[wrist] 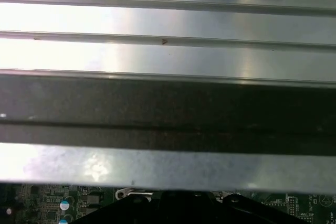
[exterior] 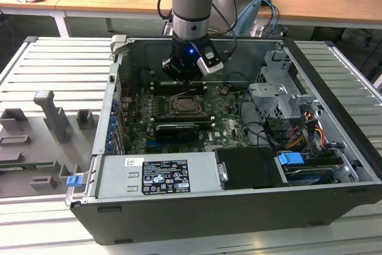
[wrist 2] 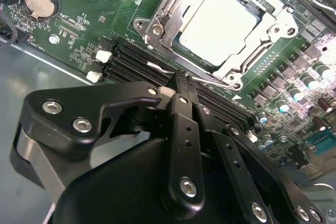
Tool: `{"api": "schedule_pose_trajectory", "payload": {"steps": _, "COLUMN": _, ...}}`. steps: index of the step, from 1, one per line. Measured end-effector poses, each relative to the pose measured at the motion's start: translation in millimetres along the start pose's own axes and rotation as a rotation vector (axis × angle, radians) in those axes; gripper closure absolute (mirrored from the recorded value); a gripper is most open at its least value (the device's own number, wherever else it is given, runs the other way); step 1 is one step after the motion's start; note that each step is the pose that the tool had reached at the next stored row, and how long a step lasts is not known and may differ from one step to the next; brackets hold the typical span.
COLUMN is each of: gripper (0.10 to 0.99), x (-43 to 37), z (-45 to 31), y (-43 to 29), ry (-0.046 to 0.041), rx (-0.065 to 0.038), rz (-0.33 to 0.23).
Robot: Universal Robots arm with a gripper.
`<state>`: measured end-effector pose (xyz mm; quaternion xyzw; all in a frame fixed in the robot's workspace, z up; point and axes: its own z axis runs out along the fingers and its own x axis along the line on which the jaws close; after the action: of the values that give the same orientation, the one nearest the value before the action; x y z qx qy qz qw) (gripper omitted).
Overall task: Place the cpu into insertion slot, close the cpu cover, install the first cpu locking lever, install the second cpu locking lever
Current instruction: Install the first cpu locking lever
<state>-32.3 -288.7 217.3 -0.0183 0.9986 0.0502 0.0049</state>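
text: none legible | white label (exterior: 164,177) on power supply (exterior: 204,169): print unreadable

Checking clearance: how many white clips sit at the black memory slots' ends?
At least 3: one small white plastic clip nearer the round silver coin battery, one beside it, another at the slots' other end; the black gripper may hide others.

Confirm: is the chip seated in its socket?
Yes, in the second wrist view the pale chip lies flat, ringed by the metal cover.

Ribbed metal tbl (exterior: 54,70) carries open PC case (exterior: 239,213) w/ grey fixture blocks (exterior: 51,114) at exterior view's left.
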Motion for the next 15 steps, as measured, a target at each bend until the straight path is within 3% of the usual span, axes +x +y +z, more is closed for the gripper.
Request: {"api": "schedule_pose_trajectory", "payload": {"steps": 15, "gripper": 0.98, "x": -10.3, "z": 7.0, "y": -0.1, "ry": 0.0004, "rx": 0.0, "rz": -0.003}}
